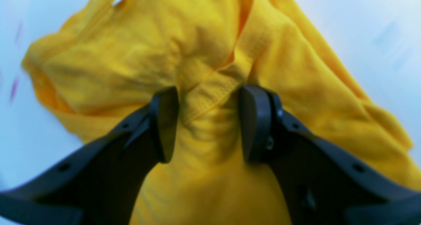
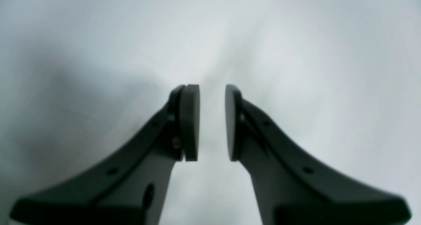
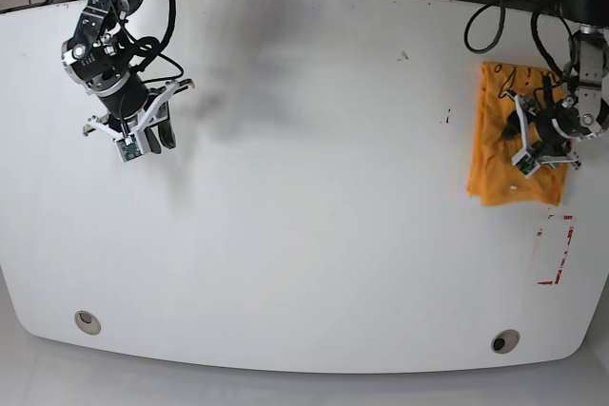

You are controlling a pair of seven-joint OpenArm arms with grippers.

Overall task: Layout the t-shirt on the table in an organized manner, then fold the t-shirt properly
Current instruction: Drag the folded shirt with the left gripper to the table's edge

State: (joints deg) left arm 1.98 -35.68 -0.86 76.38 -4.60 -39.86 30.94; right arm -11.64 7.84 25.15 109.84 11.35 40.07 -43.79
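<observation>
From the base view we see the right tool (image 3: 143, 135) hanging over the bare far-left corner of the worktop (image 3: 304, 197); its wrist view adds a narrow gap between empty jaws. The t-shirt (image 3: 504, 140) lies folded along the right edge. Only the left wrist view shows the left tool (image 1: 207, 123) half open, jaws straddling a fabric ridge; we cannot tell whether they pinch it.

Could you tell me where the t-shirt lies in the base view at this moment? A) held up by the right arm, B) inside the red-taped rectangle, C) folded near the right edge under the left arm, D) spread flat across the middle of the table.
C: the t-shirt lies folded at the table's right side beneath the left end effector, above the red-taped rectangle.
</observation>
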